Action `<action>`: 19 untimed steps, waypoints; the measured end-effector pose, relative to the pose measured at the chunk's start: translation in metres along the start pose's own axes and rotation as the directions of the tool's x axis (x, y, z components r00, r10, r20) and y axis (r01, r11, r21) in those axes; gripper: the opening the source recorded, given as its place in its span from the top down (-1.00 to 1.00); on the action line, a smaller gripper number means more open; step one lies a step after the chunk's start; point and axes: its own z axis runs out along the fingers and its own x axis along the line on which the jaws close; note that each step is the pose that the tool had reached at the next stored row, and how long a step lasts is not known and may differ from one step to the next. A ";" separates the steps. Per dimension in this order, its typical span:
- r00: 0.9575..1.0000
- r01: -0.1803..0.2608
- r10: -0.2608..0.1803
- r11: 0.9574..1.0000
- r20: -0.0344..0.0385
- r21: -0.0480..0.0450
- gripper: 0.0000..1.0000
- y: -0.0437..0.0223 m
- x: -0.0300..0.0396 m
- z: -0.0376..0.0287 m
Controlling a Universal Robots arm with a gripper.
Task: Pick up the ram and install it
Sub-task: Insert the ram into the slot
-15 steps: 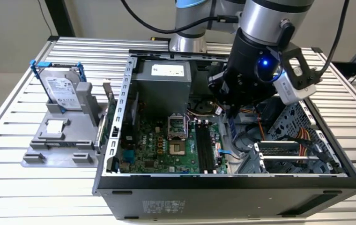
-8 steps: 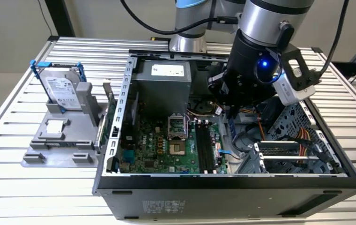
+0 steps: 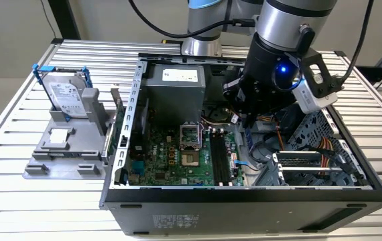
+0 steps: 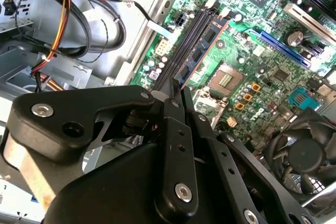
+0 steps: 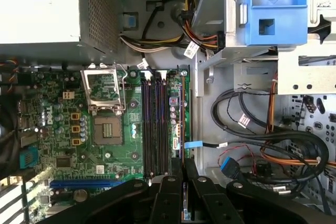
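Observation:
My gripper (image 3: 248,120) hangs inside the open computer case (image 3: 130,150), over the motherboard's black memory slots (image 3: 219,156). Its black fingers (image 4: 173,129) stand close together, shut on the ram (image 4: 202,51), a thin dark board with black chips. In the first wrist view the ram (image 5: 176,114) shows on the cable side of the slots, in the second on their CPU-socket side. I cannot tell whether its lower edge touches a slot. The gripper (image 4: 177,92) hides the ram's held end.
A hard drive in a blue frame (image 3: 67,95) stands on a grey holder at the exterior view's left. Inside the case are the power supply (image 3: 177,85), the CPU socket (image 5: 107,129), a blue drive bay (image 5: 275,9), loose cables (image 5: 273,145) and a fan (image 4: 310,153).

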 end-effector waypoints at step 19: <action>1.000 0.000 0.000 1.000 0.000 0.000 1.00 0.0000 -0.0001 0.0090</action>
